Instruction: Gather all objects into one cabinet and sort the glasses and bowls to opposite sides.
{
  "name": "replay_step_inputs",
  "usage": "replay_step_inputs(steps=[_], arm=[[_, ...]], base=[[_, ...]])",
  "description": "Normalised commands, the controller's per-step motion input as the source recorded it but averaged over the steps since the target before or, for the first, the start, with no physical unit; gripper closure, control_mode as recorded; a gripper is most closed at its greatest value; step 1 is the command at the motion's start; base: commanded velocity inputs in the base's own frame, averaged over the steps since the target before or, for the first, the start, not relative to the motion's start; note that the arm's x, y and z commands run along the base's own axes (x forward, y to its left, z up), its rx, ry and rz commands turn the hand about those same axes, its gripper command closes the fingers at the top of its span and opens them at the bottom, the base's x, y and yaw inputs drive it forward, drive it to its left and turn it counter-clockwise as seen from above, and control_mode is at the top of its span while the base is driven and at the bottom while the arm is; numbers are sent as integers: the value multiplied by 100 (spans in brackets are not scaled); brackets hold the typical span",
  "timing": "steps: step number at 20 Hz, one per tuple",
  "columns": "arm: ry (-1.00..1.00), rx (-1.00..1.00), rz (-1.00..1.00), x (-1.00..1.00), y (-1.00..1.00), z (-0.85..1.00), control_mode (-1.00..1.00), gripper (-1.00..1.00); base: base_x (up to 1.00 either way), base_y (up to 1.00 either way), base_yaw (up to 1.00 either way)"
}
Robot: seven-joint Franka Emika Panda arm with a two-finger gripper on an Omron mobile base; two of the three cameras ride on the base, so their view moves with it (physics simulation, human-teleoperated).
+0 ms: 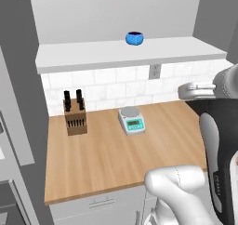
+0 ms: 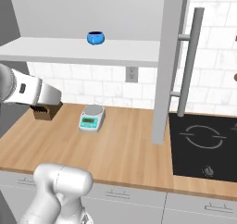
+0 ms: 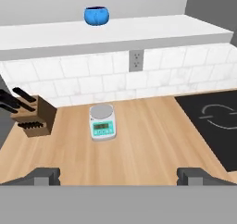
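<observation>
Small blue bowl (image 3: pixel 96 15): it stands alone on the white shelf board (image 3: pixel 139 31) of the cabinet, near the middle.
Gripper (image 3: pixel 118 176): the fingers are spread wide, holding nothing, above the wooden counter (image 3: pixel 148 135).
Step, as I judge: reaching for the bowl.
Advice: rise above the shelf edge first, then approach level, avoiding the grey door panel (image 2: pixel 169 65).

Glossy blue bowl (image 1: pixel 134 38) on white shelf board (image 1: pixel 93 55). Tabletop (image 1: pixel 107 159) light wood grain. Knife block (image 1: pixel 75 118) brown, black handles. Kitchen scale (image 1: pixel 131 120) white/grey with teal display. Backsplash (image 3: pixel 92 79) white marbled tile. Cooktop (image 2: pixel 203 144) black.
</observation>
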Motion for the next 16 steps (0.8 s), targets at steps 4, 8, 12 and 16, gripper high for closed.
replay_step_inputs(steps=[4,8,12,16], arm=[[-1,0,0,2,28,58,-100,-100],[0,0,0,0,24,23,-100,-100],[0,0,0,6,6,3,-100,-100],[0,0,0,15,0,0,-100,-100]], base=[[0,0,0],[0,0,0],[0,0,0],[0,0,0]])
